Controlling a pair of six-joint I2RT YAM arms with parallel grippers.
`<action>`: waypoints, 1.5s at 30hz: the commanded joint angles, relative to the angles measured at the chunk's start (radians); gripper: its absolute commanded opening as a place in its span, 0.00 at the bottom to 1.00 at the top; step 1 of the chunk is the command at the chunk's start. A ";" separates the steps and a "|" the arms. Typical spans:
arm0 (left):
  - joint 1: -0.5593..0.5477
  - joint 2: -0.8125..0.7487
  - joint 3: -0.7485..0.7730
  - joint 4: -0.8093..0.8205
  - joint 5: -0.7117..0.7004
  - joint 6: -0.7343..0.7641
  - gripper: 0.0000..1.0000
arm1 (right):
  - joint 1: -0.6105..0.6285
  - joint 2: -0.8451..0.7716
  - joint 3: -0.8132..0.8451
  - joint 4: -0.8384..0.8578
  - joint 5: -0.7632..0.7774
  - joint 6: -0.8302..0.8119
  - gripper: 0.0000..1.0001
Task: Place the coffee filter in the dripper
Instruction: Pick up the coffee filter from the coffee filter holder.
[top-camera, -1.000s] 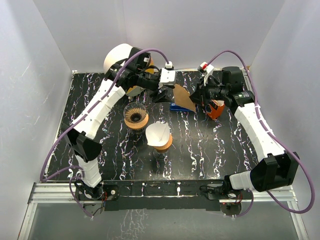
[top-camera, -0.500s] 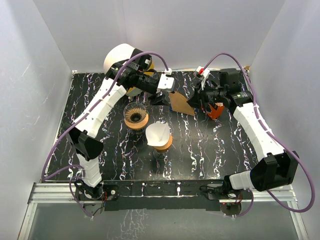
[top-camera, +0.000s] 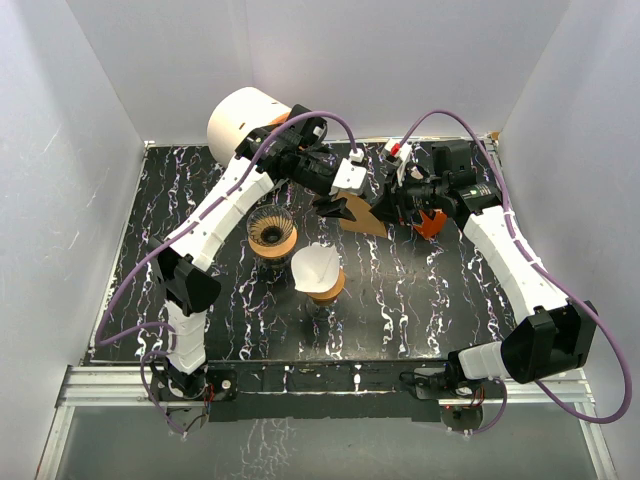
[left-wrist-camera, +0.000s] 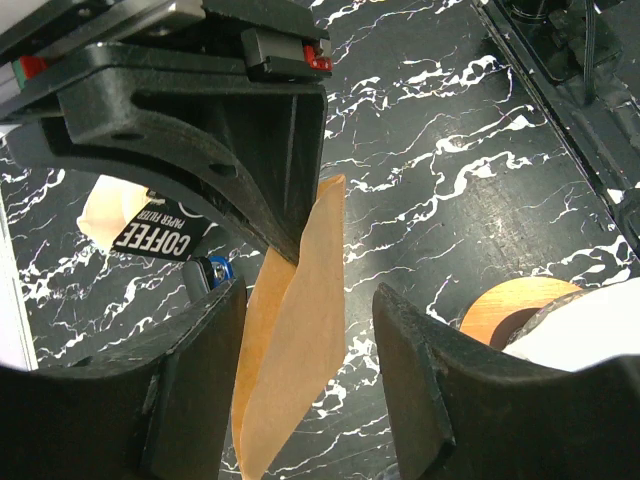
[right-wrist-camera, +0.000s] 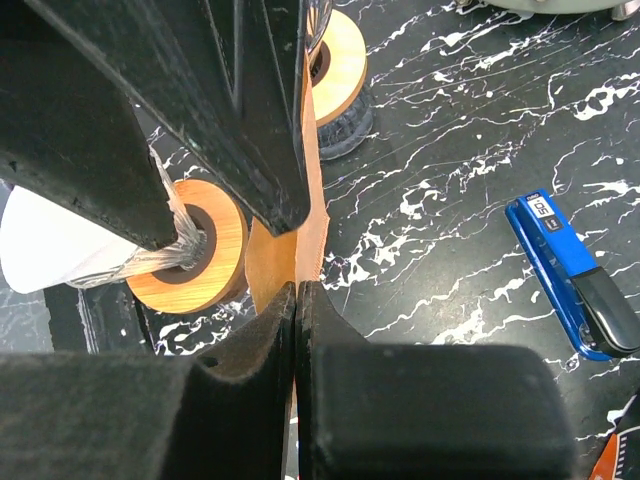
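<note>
A brown paper coffee filter (top-camera: 364, 216) hangs above the table, pinched at one edge by my shut right gripper (top-camera: 393, 207). In the right wrist view the jaws (right-wrist-camera: 297, 292) are closed on the filter (right-wrist-camera: 312, 215). My left gripper (top-camera: 336, 205) is open and its fingers straddle the filter (left-wrist-camera: 295, 340) without closing on it, as the left wrist view (left-wrist-camera: 310, 297) shows. An empty glass dripper with a wooden collar (top-camera: 271, 230) stands left of centre. A second dripper (top-camera: 319, 272) in front of it holds a white filter.
A white cylinder (top-camera: 244, 119) stands at the back left. An orange object (top-camera: 432, 221) sits under the right arm. A blue stapler (right-wrist-camera: 565, 270) and a coffee filter pack (left-wrist-camera: 150, 227) lie on the black marbled table (top-camera: 420, 300). White walls enclose three sides.
My left gripper has moved right until its open fingers straddle the brown filter. My right gripper has shifted slightly left with the filter. The blue stapler is now hidden in the top view.
</note>
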 joint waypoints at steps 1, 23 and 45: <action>-0.016 -0.006 0.030 -0.031 0.048 0.044 0.51 | 0.006 -0.008 0.030 0.005 -0.019 -0.023 0.00; -0.031 -0.037 -0.018 -0.075 0.055 0.103 0.48 | 0.006 -0.004 0.020 0.001 -0.011 -0.016 0.00; -0.087 -0.056 -0.062 -0.119 -0.183 0.212 0.46 | 0.006 0.026 0.060 -0.079 -0.040 -0.056 0.00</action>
